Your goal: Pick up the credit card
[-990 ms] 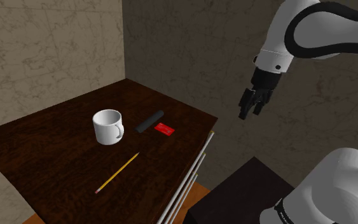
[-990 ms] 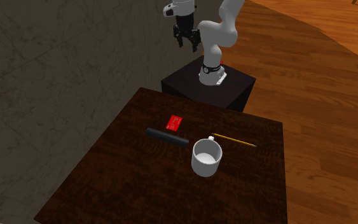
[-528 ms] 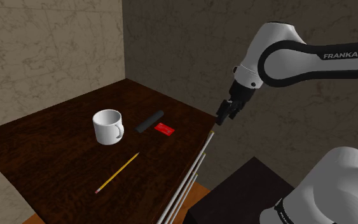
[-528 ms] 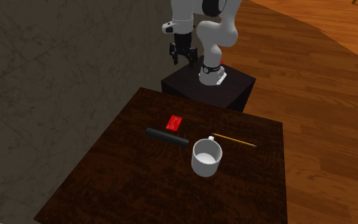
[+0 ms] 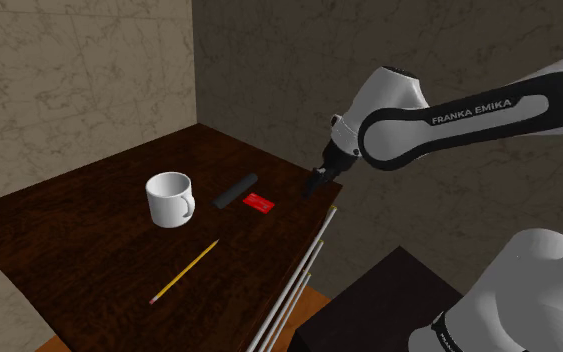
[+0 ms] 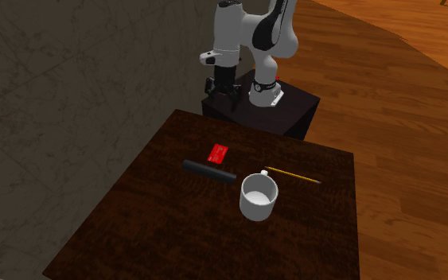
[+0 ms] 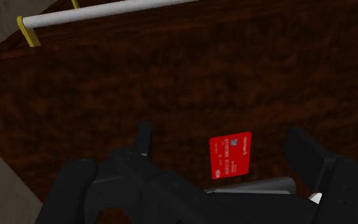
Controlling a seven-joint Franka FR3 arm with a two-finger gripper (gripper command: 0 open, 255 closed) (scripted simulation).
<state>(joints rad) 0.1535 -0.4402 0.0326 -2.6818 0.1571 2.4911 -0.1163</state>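
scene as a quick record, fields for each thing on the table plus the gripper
card: red, flat on table, next to black bar
mug: white, upright, on the bar's other side from the card
pencil: yellow, lying apart from the mug
gripper: open, in the air near the table's edge, short of the card, touching nothing
task: card not yet held

This looks like a quiet corner of somebody's house. A dark wooden table (image 5: 79,245) sits where two mottled beige walls (image 5: 79,70) meet, warm plank flooring (image 6: 405,135) runs off beyond it, and a white mug (image 5: 169,199) and a yellow pencil (image 5: 184,271) lie on top.
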